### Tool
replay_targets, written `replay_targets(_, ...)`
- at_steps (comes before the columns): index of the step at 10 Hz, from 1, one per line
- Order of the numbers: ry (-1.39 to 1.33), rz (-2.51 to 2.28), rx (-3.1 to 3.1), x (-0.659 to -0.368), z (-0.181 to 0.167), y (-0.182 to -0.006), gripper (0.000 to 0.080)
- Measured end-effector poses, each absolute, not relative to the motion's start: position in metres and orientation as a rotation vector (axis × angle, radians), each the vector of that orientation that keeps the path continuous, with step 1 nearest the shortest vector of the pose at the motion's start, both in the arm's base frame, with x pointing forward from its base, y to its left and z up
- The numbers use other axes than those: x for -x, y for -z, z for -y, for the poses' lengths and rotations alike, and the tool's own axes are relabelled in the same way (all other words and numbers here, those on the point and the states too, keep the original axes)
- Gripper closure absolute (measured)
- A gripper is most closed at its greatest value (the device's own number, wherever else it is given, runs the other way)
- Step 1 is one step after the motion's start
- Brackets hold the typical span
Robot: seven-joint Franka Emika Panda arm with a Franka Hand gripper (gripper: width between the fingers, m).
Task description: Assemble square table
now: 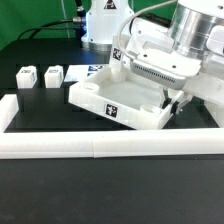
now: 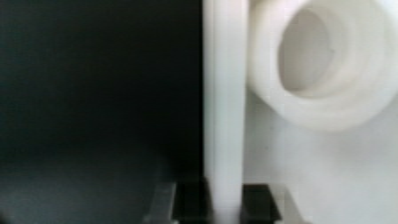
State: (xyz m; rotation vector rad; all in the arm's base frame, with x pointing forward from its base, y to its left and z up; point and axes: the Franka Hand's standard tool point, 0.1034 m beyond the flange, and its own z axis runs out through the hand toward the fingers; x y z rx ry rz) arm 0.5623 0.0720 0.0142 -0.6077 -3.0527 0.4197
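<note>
gripper (image 1: 170,100) fingers (image 2: 187,205) pinched tight on the tabletop (image 1: 105,100) edge, legs (image 1: 53,74) loose off to the exterior view's left, rail (image 1: 100,148) along the front

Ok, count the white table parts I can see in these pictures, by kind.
Tabletop: 1
Leg blocks: 3 clearly seen
Total: 4

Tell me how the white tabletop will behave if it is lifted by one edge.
The tabletop looks like a rigid slab with straight edges, so it probably won't flex. The gripper pinches only a thin wall at one side, so it may swing or slip. Its smooth finish looks slippery.
</note>
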Motion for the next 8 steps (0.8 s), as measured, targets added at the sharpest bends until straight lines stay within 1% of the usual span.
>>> replay_targets(2,-0.407,3.075,0.453,-0.564,-0.071,-0.014,0.0735)
replay_targets(6,-0.235,3.160,-0.191,-0.575,-0.069,-0.015,0.0735)
replay_targets(8,-0.238,3.145,-0.245,-0.573,-0.066,-0.015,0.0732)
